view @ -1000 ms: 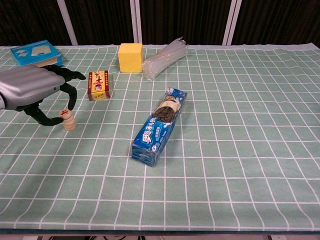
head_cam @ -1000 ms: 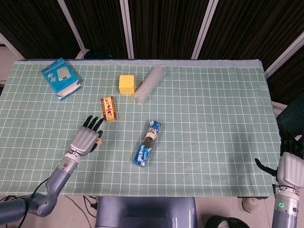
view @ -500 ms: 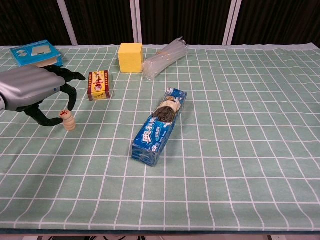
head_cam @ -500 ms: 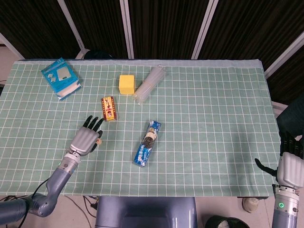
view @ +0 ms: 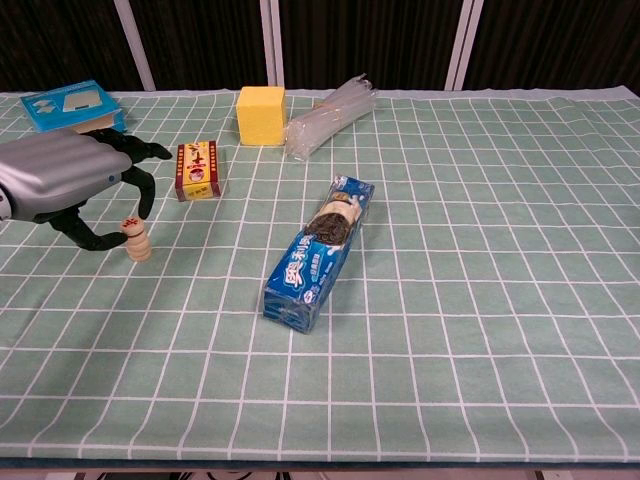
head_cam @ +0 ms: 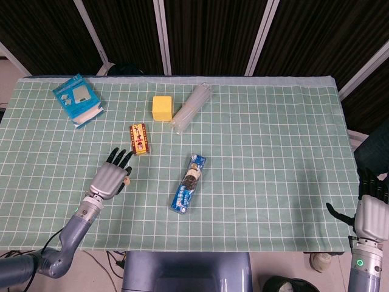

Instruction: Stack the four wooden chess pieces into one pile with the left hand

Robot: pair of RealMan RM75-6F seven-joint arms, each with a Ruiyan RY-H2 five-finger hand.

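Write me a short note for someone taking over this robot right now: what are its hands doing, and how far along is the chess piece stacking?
Left hand: fingers arched over the pile of wooden chess pieces; whether they touch it is unclear.
Right hand: idle past the table's right edge, holding nothing.
Pile: upright on the green cloth, near the red box.
Done: a pile stands; the piece count is too small to tell.
Left: confirm all four are stacked, then draw the left hand away.
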